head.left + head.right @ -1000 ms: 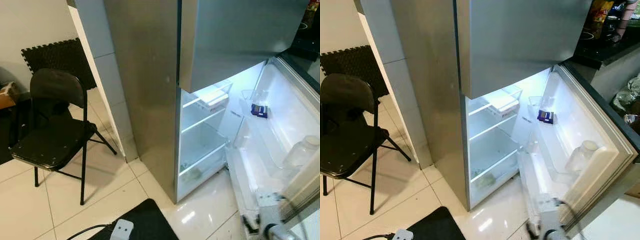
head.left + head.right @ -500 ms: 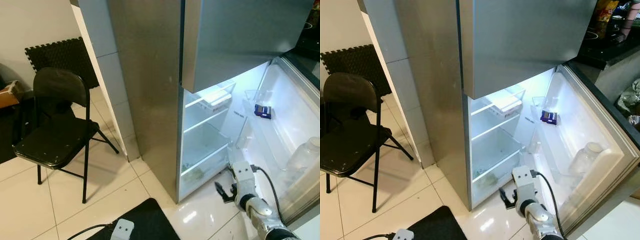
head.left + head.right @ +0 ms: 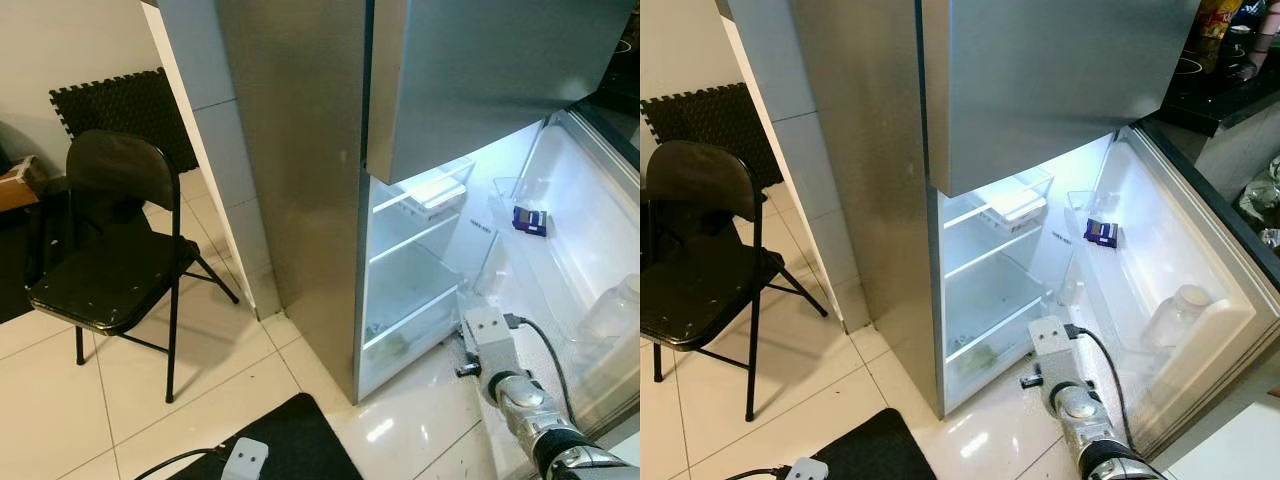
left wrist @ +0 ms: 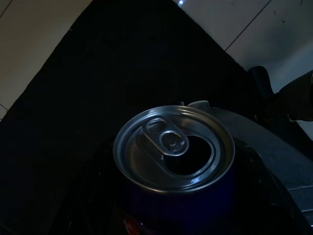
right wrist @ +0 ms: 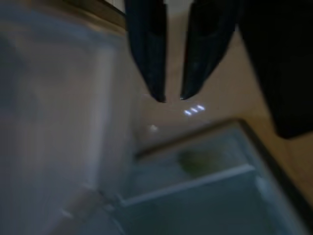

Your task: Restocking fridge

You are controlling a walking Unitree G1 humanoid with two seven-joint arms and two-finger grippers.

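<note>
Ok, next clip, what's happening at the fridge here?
The robot stands before a steel fridge whose lower door is open, lit shelves mostly bare. Its right gripper, empty with the fingertips nearly together, is raised low in front of the opening, near the bottom drawer. The left gripper holds a blue drink can above a black floor mat, not yet brought to the fridge. The door shelves hold a small dark blue box and a clear jar.

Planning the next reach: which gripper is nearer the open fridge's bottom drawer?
Right. The right gripper hangs just in front of the bottom drawer. The left gripper holds a can over the black mat.
</note>
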